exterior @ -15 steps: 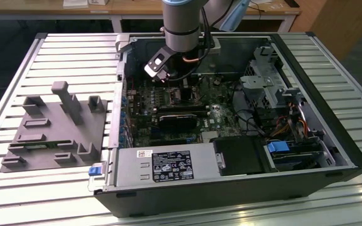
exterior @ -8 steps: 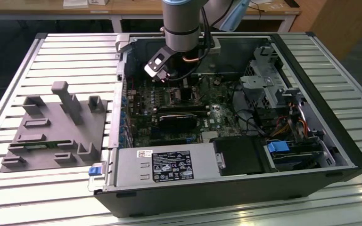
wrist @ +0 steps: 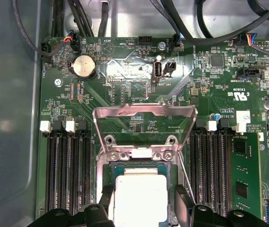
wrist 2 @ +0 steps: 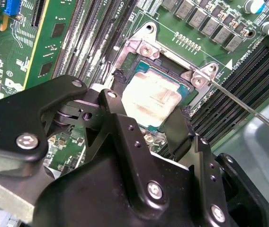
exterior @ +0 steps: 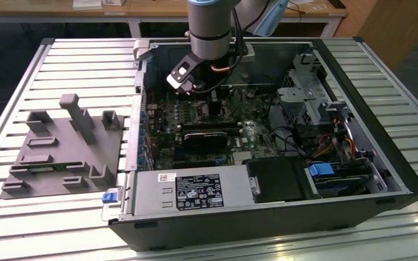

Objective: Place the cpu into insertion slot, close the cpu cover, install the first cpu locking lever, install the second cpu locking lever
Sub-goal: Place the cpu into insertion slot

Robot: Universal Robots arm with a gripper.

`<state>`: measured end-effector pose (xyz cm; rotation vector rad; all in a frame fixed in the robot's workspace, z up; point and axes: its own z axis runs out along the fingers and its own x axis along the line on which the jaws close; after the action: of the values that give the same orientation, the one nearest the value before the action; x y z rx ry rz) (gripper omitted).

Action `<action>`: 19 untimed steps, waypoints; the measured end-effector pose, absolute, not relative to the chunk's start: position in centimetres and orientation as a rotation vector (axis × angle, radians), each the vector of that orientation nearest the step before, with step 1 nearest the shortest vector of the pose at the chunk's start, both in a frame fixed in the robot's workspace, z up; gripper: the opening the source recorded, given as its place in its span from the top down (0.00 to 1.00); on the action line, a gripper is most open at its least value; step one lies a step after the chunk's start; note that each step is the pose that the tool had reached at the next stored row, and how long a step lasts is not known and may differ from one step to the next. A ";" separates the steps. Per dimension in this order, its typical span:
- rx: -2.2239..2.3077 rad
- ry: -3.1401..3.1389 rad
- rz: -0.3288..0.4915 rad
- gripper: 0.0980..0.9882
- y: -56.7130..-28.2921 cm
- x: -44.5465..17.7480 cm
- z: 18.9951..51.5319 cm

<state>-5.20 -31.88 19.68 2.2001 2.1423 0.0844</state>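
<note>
Closest to the exterior view's camera is the dark near wall of the open computer case (exterior: 267,225), which rests on a slatted table (exterior: 391,70). The grey power supply (exterior: 151,193) sits just inside that wall, and a grey moulded fixture (exterior: 63,155) stands on the table to the exterior view's left. Farther in, a black card (exterior: 207,140) lies across the green motherboard (exterior: 256,133), and just beyond that card the arm (exterior: 210,27) comes straight down to the socket. There, in both wrist views, the gripper (wrist 2: 152,94) straddles the cpu (wrist: 140,196), which lies flat within the socket and looks seated or very nearly so. The fingers (wrist 2: 178,130) are open wider than the chip beside two opposite edges, so I judge the chip free rather than held. That grip axis points toward the banks of memory slots (wrist: 68,175) flanking the socket on either side. At a third, free edge, on the side of the chip away from the gripper's body, the cpu cover (wrist: 125,111) stands tilted up on its hinge. It runs parallel to the grip axis and is clear of both fingers. A thin wire locking lever (wrist 2: 248,110) slants away from one socket corner, unlatched by the look of it.
</note>
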 end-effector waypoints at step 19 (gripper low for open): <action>2.201 2.143 0.087 0.42 -31.9 -5.2 20.5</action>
<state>-5.20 -31.88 20.50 2.2012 2.1430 0.0866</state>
